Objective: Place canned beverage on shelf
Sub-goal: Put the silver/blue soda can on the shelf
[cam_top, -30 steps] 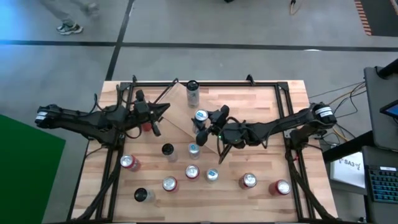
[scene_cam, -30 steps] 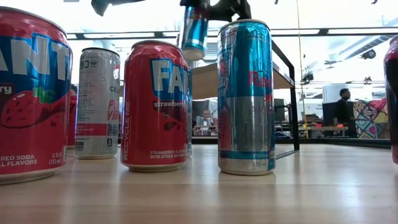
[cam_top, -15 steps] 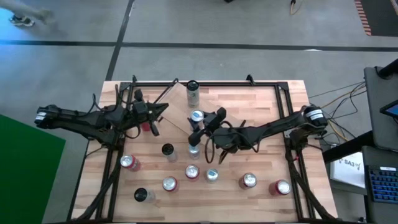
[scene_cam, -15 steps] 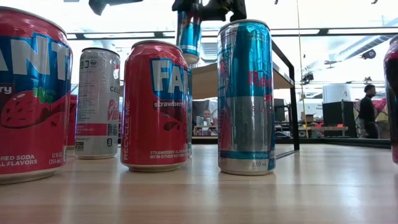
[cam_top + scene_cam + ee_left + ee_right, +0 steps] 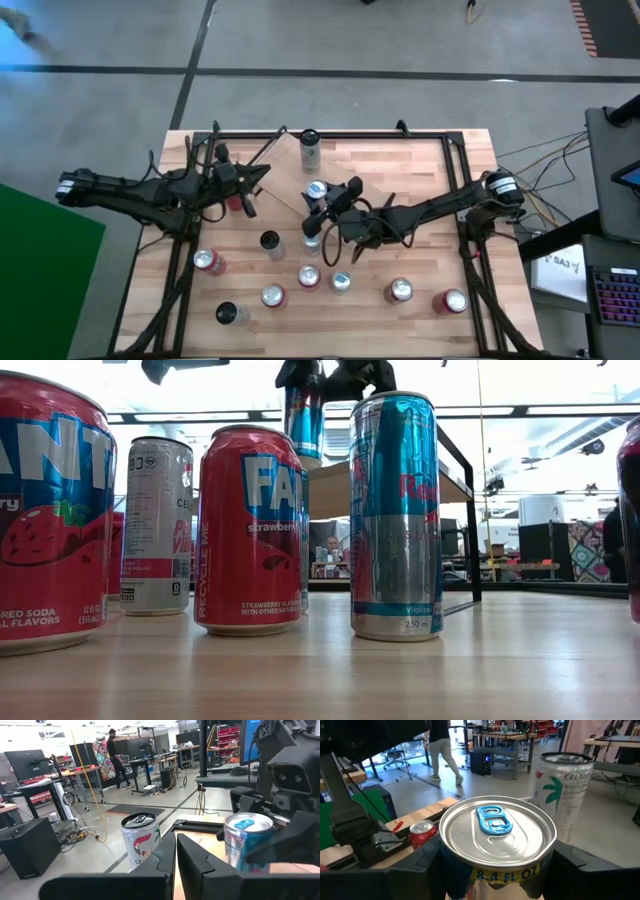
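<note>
A blue can with a silver top (image 5: pixel 316 189) (image 5: pixel 497 832) hangs upright in my right gripper (image 5: pixel 322 203), which reaches in from the table's right. In the low view the blue can (image 5: pixel 304 422) is high up beside the left end of the shelf (image 5: pixel 440 482), a light-wood plank on a black frame. A white can (image 5: pixel 310 148) (image 5: pixel 565 790) stands beyond it toward the far edge. My left gripper (image 5: pixel 258 180) (image 5: pixel 175 855) is shut on nothing, held level to the left of the blue can. My right gripper pinches the blue can's side wall (image 5: pixel 445 870) just below the rim, one finger (image 5: pixel 415 867) on each side. The fingers come level from the table's right. The can is upright and clear of the table; whether its bottom touches the shelf I cannot tell.
Several cans stand on the near half of the table: red ones (image 5: pixel 207 262) (image 5: pixel 399 291) (image 5: pixel 453 301) and slim ones (image 5: pixel 341 282), and close to the low camera a red can (image 5: pixel 250 530) and a tall blue can (image 5: pixel 395 515). A red can (image 5: pixel 235 204) sits below my left gripper.
My right gripper has moved a little toward the table's left edge with the blue can, which stays upright and clear of the table. The left arm has kept still.
</note>
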Robot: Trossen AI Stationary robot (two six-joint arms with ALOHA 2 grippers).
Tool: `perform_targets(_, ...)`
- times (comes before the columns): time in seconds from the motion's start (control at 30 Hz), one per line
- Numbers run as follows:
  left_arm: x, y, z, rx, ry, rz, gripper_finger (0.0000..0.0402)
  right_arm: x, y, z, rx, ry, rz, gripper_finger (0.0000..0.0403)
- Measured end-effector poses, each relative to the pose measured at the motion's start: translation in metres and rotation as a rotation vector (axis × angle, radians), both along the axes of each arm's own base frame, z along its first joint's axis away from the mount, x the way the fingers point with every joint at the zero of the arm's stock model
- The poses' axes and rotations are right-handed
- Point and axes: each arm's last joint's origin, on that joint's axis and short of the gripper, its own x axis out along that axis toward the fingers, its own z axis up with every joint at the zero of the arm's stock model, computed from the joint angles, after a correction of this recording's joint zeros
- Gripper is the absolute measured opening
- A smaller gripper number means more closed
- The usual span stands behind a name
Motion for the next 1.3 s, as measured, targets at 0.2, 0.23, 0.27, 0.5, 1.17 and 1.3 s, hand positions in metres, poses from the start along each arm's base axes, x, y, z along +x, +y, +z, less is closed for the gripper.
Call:
perform_targets(0.2,0.000,0.000,0.000,0.000,0.000,0.000,0.0000,0.004,0.003,-0.011,0.006,0.013,-0.013,0.0212)
perform_targets(0.23,0.000,0.000,0.000,0.000,0.001,0.000,0.0000,0.005,0.003,-0.014,0.004,0.017,-0.018,0.0212)
perform_targets(0.27,0.000,0.000,0.000,0.000,0.001,0.000,0.0000,0.006,0.003,-0.015,0.003,0.019,-0.022,0.0212)
perform_targets(0.5,0.000,0.000,0.000,0.000,0.001,0.000,0.0000,0.006,0.003,-0.016,0.000,0.024,-0.026,0.0215)
perform_targets(1.17,0.000,0.000,-0.001,0.001,0.010,0.000,0.0000,0.006,0.003,-0.017,-0.004,0.030,-0.025,0.0227)
perform_targets(1.3,0.000,0.000,-0.002,0.002,0.012,-0.001,0.0000,0.006,0.002,-0.017,-0.004,0.030,-0.026,0.0249)
